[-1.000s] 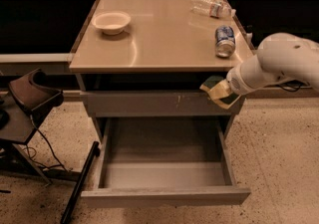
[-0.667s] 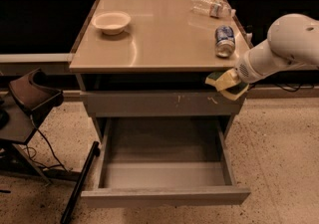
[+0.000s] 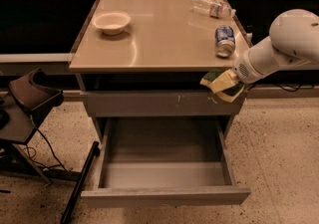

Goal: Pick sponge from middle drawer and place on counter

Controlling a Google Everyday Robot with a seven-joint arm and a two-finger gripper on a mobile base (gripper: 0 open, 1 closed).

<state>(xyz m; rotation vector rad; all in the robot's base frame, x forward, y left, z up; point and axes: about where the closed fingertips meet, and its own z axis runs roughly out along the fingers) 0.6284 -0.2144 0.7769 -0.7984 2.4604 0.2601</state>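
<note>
My gripper (image 3: 225, 86), at the end of the white arm (image 3: 289, 44) coming in from the right, is shut on the sponge (image 3: 219, 81). The sponge is yellow with a dark green face. It hangs in the air at the cabinet's right front corner, just below the edge of the tan counter (image 3: 164, 39). The sponge hides most of the fingers. The middle drawer (image 3: 164, 195) is pulled fully out below and holds nothing.
On the counter stand a white bowl (image 3: 111, 21) at back left, a soda can (image 3: 225, 40) at the right edge and a lying plastic bottle (image 3: 212, 7). A scratched grey drawer front (image 3: 159, 102) is closed above the open drawer. A dark stand (image 3: 32, 96) and black bar (image 3: 79, 180) are at left.
The gripper has carried the sponge a little up, from beside the upper drawer front to just under the counter's edge. The drawer stays open.
</note>
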